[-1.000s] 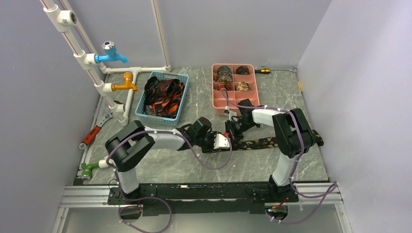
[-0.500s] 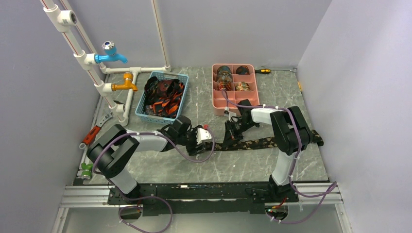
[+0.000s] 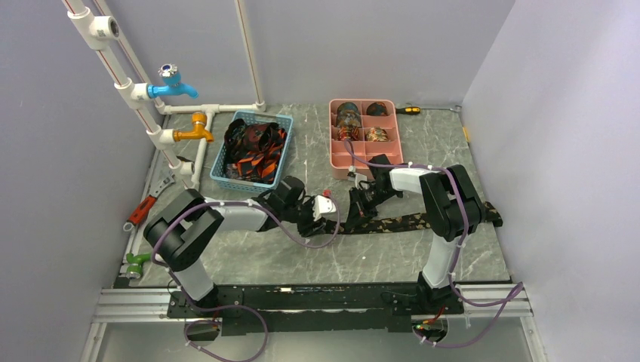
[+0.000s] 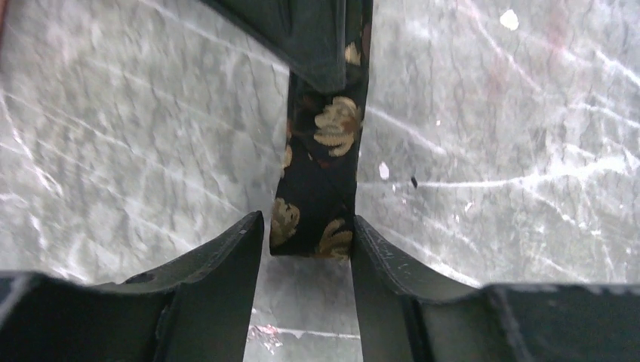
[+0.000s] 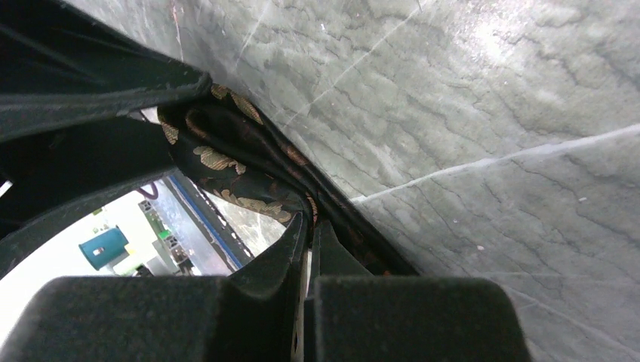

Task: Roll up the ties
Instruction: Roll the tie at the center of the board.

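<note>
Holding loose ties, blue basket; coils, pink tray.

A tie lies flat from the centre of the table toward 3 o'clock, left gripper and right gripper at its inner end. A basket of loose ties sits at 11 o'clock, a compartment tray of rolled ties at 1 o'clock.

Bare worktop lies between the tie and the arm bases — open passage. Behind, a gap separates the blue basket from the pink tray — white pipes with taps line the left side.
</note>
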